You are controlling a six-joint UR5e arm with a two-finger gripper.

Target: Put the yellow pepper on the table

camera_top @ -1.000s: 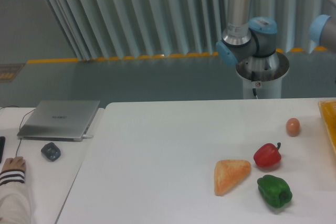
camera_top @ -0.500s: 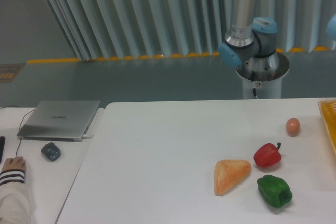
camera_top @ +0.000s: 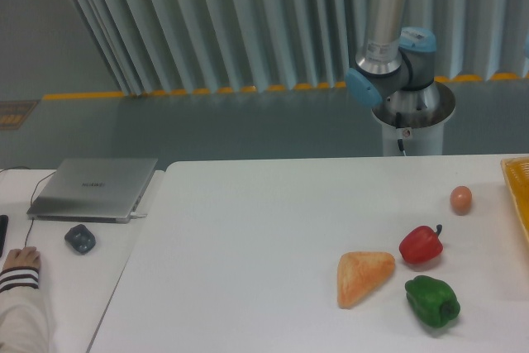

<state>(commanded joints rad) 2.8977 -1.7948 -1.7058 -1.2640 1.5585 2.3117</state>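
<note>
White tabletop fills the lower part of the scene: the table (camera_top: 248, 229), rounded at its corners, butts against a second white desk (camera_top: 74, 287) at nine o'clock. On that desk, from the left, a person's hand (camera_top: 20, 258) in a striped cuff rests at the edge, with a small dark mouse (camera_top: 80, 238) just beside it at two o'clock and a closed grey laptop (camera_top: 92, 188) beyond that at twelve.

Farther right on the table, a wedge of toast (camera_top: 362, 276) lies near a red pepper (camera_top: 421, 243), which sits at its two o'clock; a green pepper (camera_top: 432, 300) lies at the red one's six o'clock, close but apart. A small orange egg-shaped item (camera_top: 461, 198) stands alone at one o'clock from the red pepper. A yellow tray (camera_top: 518, 192) shows only its corner at the right edge.

Behind the table, the arm's base and lower joints (camera_top: 400, 72) rise at twelve o'clock and leave the picture. Its pincer is out of view, so its state cannot be told. No yellow pepper can be seen.
</note>
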